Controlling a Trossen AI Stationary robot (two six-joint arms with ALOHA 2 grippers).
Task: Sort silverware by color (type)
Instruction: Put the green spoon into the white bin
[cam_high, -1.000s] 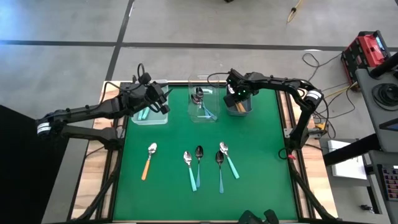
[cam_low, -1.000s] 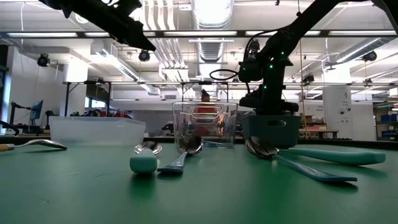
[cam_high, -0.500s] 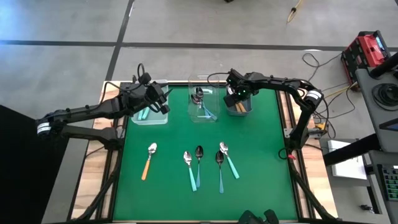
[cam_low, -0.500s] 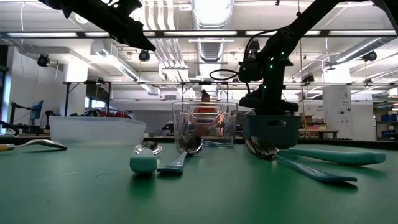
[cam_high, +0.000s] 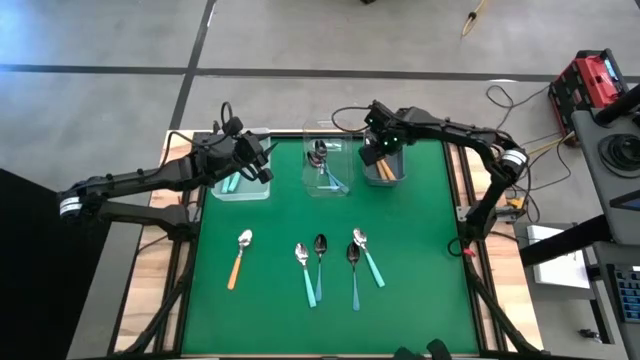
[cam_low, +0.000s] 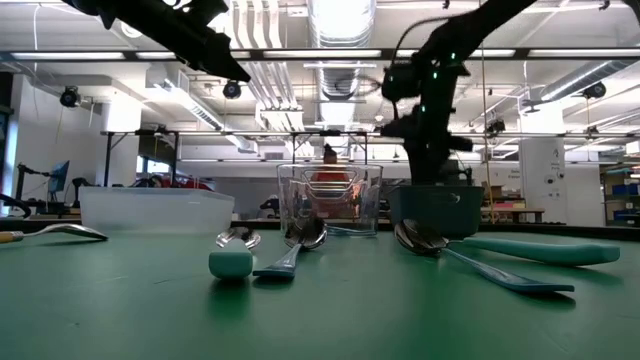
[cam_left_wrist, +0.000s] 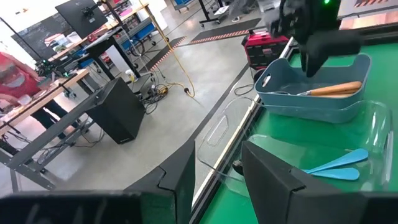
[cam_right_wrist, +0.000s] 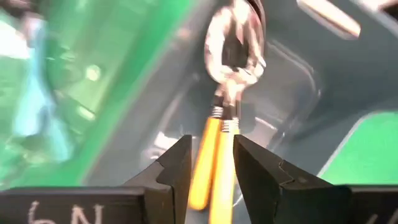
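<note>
orange spoons (cam_right_wrist: 217, 146): two dropped in the grey bin (cam_high: 385, 170) at the table's far right edge.
right gripper (cam_high: 372, 150): spread apart, nothing pinched, just over that bin.
left gripper (cam_left_wrist: 214, 180): spread, empty, parked above the far-left clear bin (cam_high: 240, 185).
risk: bin could get clipped and shoved.

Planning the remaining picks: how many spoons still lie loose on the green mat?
5: an orange-handled spoon at left, then four teal-handled ones, and, in a row. None looks hidden.

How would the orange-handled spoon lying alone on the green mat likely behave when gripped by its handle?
The orange-handled spoon probably stays stiff and feels light, given its thin handle. Its metal bowl may make it tip bowl-down. Lying flat on the mat, it looks unlikely to roll.
</note>
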